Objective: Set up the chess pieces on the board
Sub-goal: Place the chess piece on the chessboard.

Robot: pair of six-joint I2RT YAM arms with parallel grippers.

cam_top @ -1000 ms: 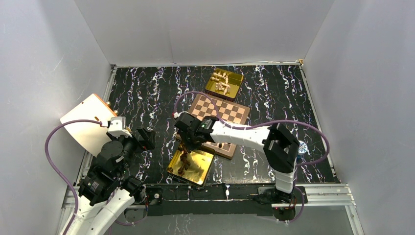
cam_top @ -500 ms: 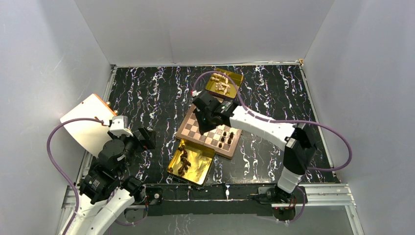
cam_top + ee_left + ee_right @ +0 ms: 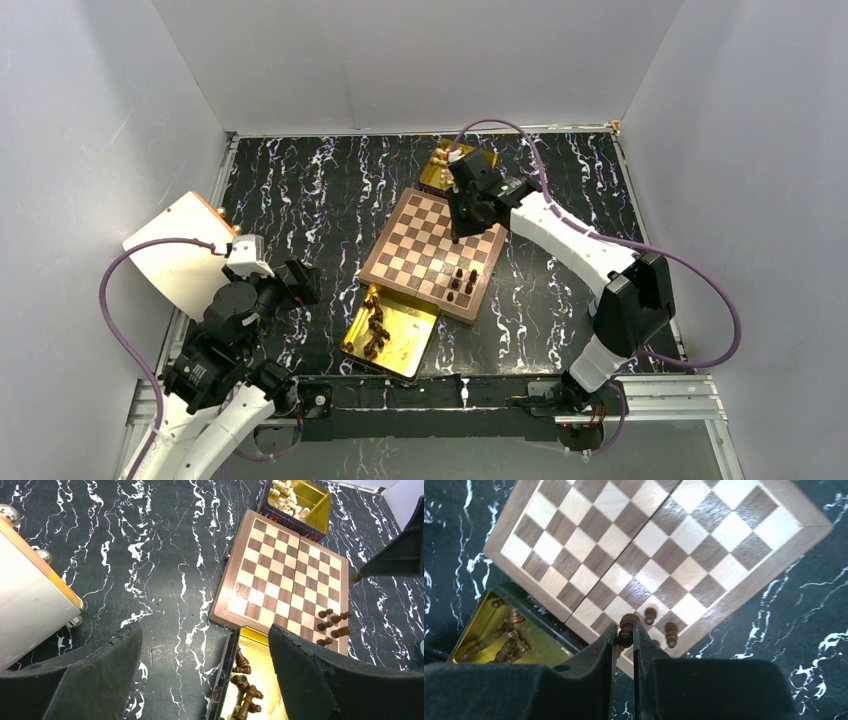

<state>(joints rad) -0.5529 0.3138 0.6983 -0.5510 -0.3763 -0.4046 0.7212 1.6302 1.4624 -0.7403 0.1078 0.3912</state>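
Observation:
The board lies mid-table, with several dark chess pieces standing at its near right corner. My right gripper hangs over the board's far right part. It is shut on a dark chess piece, which sticks out between the fingertips of the right gripper. Below it the board shows five standing pieces. My left gripper is open and empty, well left of the board, above the dark tabletop.
A gold tray of lying dark pieces touches the board's near edge. A second gold tray holding cream pieces sits beyond the board's far edge. A white panel with an orange edge stands at the left.
My right gripper has swung from over the near gold tray across the board to its far right side, with the dark piece in its grip. The left arm has barely moved.

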